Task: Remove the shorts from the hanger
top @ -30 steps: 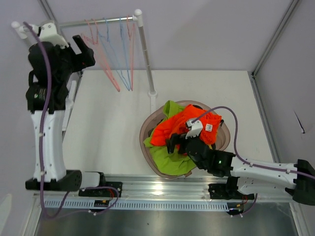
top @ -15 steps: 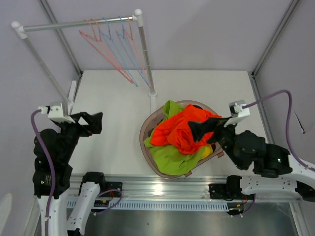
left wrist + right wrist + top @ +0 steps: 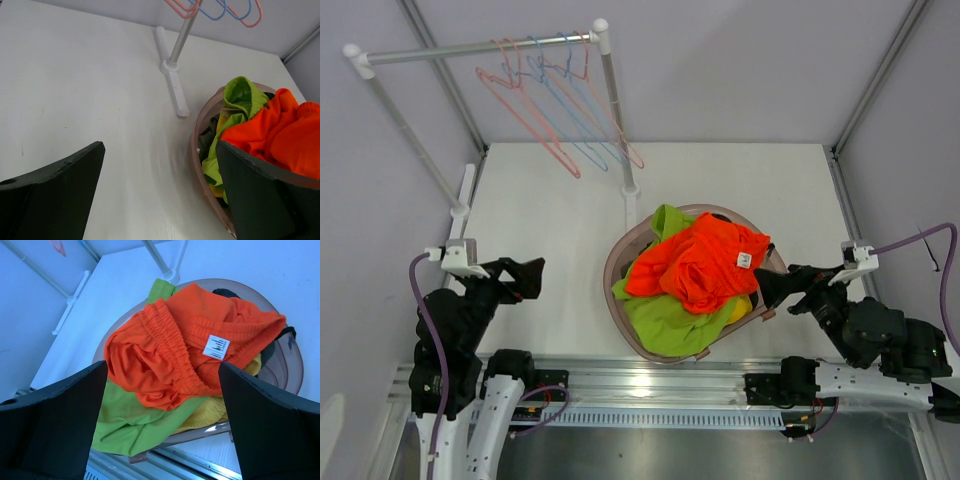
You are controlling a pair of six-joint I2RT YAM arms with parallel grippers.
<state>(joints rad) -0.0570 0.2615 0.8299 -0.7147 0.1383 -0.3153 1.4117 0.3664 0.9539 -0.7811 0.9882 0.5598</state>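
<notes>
Top external view: the left gripper (image 3: 532, 276) hovers over the white table (image 3: 550, 220), its fingers wide apart. Pink and blue hangers (image 3: 560, 80) hang on the rail (image 3: 440, 48) behind. In the brown basket (image 3: 608, 270), the orange shorts (image 3: 695, 260) lie on the lime green shorts (image 3: 665, 322), with the yellow shorts (image 3: 742, 308) peeking out beneath. Just right of the basket, the right gripper (image 3: 770, 288) is spread apart, gripping nothing.

Bright even light, soft shadows, sharp
</notes>
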